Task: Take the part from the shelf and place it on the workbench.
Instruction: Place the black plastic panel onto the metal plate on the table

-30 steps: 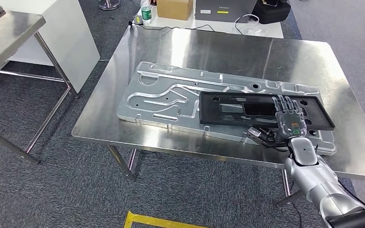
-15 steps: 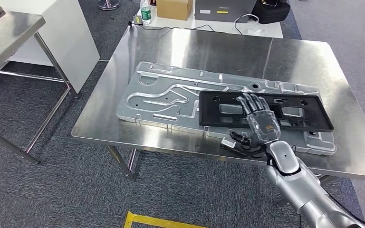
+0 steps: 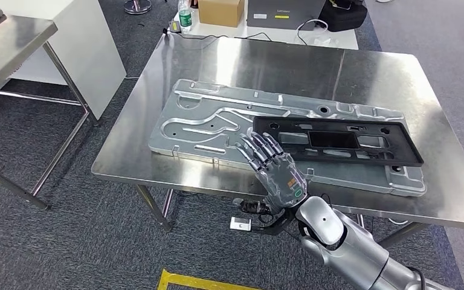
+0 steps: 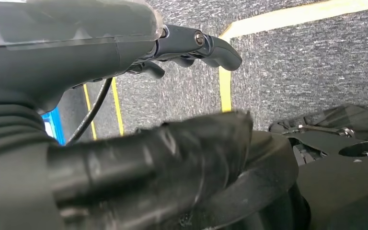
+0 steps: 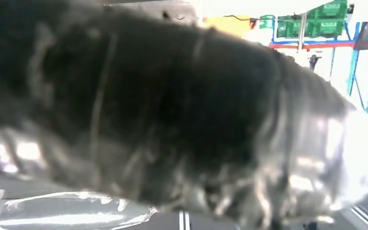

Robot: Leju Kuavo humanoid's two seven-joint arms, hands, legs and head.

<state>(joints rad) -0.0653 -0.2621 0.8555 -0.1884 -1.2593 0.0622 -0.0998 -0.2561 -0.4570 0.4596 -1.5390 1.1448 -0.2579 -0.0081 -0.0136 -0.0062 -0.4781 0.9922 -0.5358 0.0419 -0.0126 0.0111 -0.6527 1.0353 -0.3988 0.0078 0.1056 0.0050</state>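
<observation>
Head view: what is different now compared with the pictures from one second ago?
The right hand has drawn back off the black part, toward the workbench's near edge and the robot's left, fingers spread, holding nothing. The black part stays on the grey metal panel, unmoved.

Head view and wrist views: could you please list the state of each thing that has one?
Black part: lying flat on the silver plate, not held.
Silver plate: flat on the workbench.
Right hand: open, fingers spread, above the workbench's near edge.
Left hand: empty, fingers apart, above the floor.
</observation>
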